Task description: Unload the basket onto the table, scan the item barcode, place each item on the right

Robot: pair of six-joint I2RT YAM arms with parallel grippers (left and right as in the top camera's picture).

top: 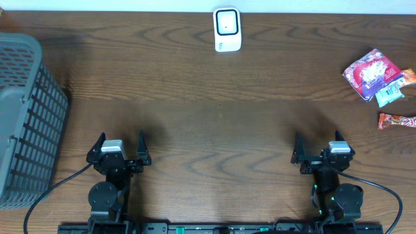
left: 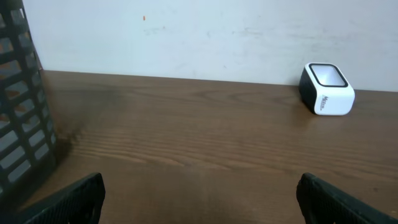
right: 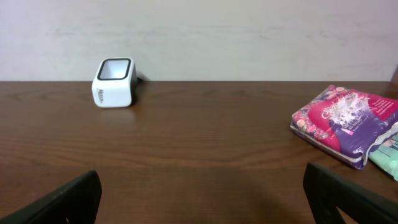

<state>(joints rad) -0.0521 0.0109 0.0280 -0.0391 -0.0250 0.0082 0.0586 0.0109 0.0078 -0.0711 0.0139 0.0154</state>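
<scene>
Rests at near edge of desk, left gripper and right gripper spread wide, empty; faces scanner at far edge, snack packets at right edge, basket at left

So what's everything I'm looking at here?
scanner: one, white with black top, far edge, middle.
basket: one, grey, left edge.
pink and purple packet: one, far right.
teal packet: one, against the pink packet's near side.
red bar: one, right edge, nearer the robot than the packets.
orange item: one, cut off at the right edge, unclear what.
table: one, dark brown wood.
left gripper: one, black, open, empty, near edge left.
right gripper: one, black, open, empty, near edge right.
</scene>
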